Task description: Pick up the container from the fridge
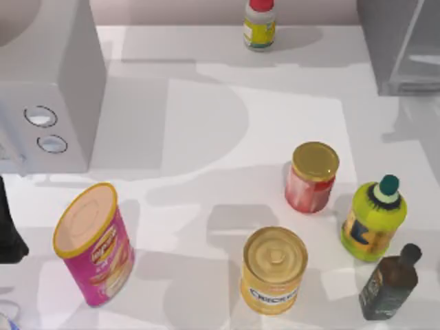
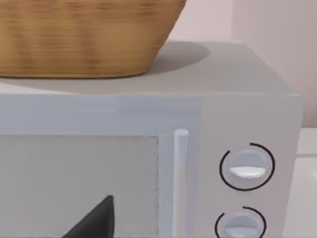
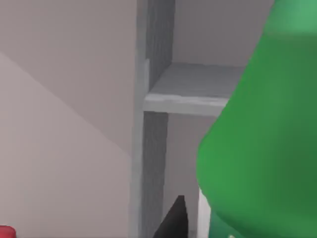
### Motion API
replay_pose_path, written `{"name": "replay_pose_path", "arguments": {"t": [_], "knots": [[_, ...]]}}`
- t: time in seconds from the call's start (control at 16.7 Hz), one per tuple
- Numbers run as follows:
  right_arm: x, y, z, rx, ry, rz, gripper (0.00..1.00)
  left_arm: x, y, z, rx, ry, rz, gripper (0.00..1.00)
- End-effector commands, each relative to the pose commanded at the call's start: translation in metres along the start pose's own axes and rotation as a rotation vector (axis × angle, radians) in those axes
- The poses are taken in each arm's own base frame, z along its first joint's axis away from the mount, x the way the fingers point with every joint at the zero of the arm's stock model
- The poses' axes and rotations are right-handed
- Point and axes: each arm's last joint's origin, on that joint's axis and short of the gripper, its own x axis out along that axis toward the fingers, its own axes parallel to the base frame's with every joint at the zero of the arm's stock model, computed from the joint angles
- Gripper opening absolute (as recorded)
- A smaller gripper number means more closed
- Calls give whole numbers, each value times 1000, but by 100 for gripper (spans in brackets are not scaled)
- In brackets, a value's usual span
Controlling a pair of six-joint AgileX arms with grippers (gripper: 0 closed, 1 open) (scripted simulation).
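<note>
The container (image 3: 262, 148), a bright green bottle, looms very close in the right wrist view, standing inside the fridge (image 3: 153, 148) beside its grey frame post and a grey shelf (image 3: 193, 89). A dark tip of my right gripper (image 3: 173, 220) shows just beside the bottle's lower part; I cannot tell whether it touches it. From above, the fridge (image 1: 399, 48) is the grey cabinet with a glassy panel at the table's back right corner. My left arm (image 1: 8, 234) sits parked at the table's left edge, facing the white box.
A white box with two dials (image 1: 48, 82) stands back left, with a wicker basket (image 2: 84, 34) on top. On the table are a pink can (image 1: 93, 244), a gold-lidded can (image 1: 275, 269), a red jar (image 1: 313, 177), a yellow-green bottle (image 1: 373, 220), a dark bottle (image 1: 390, 283) and a red-capped bottle (image 1: 260, 25).
</note>
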Motion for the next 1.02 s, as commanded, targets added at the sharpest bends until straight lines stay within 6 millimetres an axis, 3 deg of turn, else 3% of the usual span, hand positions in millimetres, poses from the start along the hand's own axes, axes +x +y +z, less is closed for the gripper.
{"name": "replay_pose_path", "arguments": {"t": [0.12, 0.24, 0.48, 0.78, 1.02], "knots": [[-40, 15, 16, -1, -29, 8, 0, 0, 0, 0, 0, 0, 0, 100], [-81, 26, 17, 6, -37, 9, 0, 0, 0, 0, 0, 0, 0, 100], [-141, 37, -15, 30, 10, -10, 0, 0, 0, 0, 0, 0, 0, 100], [-170, 39, -65, 49, 118, -73, 0, 0, 0, 0, 0, 0, 0, 100], [-173, 38, -75, 49, 141, -105, 0, 0, 0, 0, 0, 0, 0, 100]]}}
